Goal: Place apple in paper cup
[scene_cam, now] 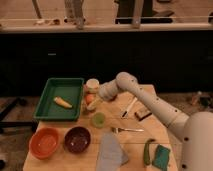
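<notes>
The apple [89, 98] is a small round fruit, orange-red, with a paler yellowish patch on the side towards the camera. It sits on the light wooden table [133, 144], just beside the right edge of the green rectangular plastic tray [70, 89] and just in front of the short cream-white paper cup [92, 84]. Apple and cup look very close; whether they touch I cannot tell.

The hand [95, 103] is at the end of the white jointed robot arm [146, 101], which reaches in from the right. It is low over the table at the right side of the apple, with its fingers spread. Whether a finger touches the fruit cannot be made out, and nothing shows it gripped.

The paper cup stands upright near the back of the table with its wide round rim up. What is inside it cannot be seen from here. The green tray holds one elongated yellow item [62, 102], lying at a slant near its middle. A small translucent green cup [99, 119] stands upright in front of the apple, apart from it. At the front left sit a round orange bowl [45, 143] and, beside it to the right, a round dark maroon bowl [77, 139]; both show only their own colour inside
</notes>
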You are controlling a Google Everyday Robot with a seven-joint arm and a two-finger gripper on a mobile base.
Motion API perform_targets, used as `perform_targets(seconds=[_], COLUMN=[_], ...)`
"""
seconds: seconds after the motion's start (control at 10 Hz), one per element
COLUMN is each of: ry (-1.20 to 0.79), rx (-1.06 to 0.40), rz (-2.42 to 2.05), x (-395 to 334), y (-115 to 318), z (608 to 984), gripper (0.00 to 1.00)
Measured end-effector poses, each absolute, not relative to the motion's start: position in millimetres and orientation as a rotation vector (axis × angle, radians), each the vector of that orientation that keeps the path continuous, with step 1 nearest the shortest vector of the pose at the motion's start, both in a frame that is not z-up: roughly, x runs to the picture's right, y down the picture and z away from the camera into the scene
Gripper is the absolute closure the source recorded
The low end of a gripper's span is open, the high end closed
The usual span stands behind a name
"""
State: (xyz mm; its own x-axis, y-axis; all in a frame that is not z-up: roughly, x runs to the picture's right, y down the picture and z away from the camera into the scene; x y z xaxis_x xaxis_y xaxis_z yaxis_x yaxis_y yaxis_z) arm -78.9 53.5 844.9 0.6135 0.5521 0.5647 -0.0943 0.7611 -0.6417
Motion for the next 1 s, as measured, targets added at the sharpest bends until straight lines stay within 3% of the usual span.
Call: perform_targets(seconds=[0.5, 0.6, 1.0], ry=[-0.851, -0.853, -0.850], rx=[-0.616, -0.616, -0.621], rz=[0.439, 0.444, 0.446], x=[-73.2, -71.8, -68.6], y=[52.6, 52.3, 53.4], z=[853.2, 854.1, 856.4], gripper=[0.20, 0.24, 0.59])
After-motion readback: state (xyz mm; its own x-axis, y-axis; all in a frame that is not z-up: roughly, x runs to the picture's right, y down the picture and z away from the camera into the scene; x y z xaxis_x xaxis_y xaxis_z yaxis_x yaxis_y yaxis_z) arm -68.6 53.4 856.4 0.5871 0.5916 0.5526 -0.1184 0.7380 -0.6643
